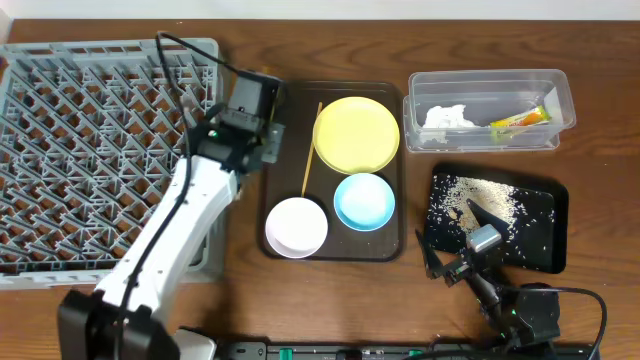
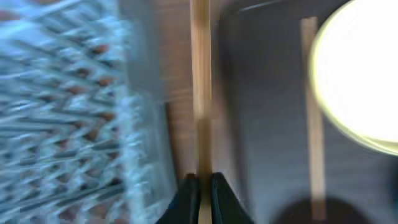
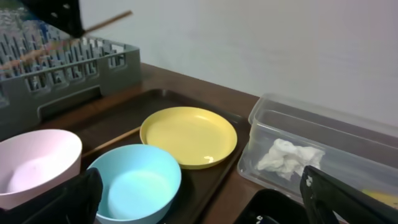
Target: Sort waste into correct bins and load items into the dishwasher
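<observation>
Left tool (image 2: 204, 188) pinches one chopstick (image 2: 200, 62) at the brown tray's (image 1: 290, 150) left edge. Plate (image 1: 356, 133), blue bowl (image 1: 364, 201), white bowl (image 1: 296, 226) and second chopstick (image 1: 311, 150) lie unloaded in it. Napkin (image 1: 447, 117) and wrapper (image 1: 480, 195) sit binned to its right, crumbs on a black tray. Right tool (image 1: 455, 242) is spread.

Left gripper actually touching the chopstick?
Touching. The left wrist view shows the left gripper with both fingers closed against the chopstick, which runs up from between them with no gap on either side.

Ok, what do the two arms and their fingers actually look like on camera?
Left arm: long white link, black joints and wrist housing, a small green light, a black cable looping off it. Right arm: mostly black, with a silver cylinder and a black cord. The left fingers and right fingers are black.
</observation>
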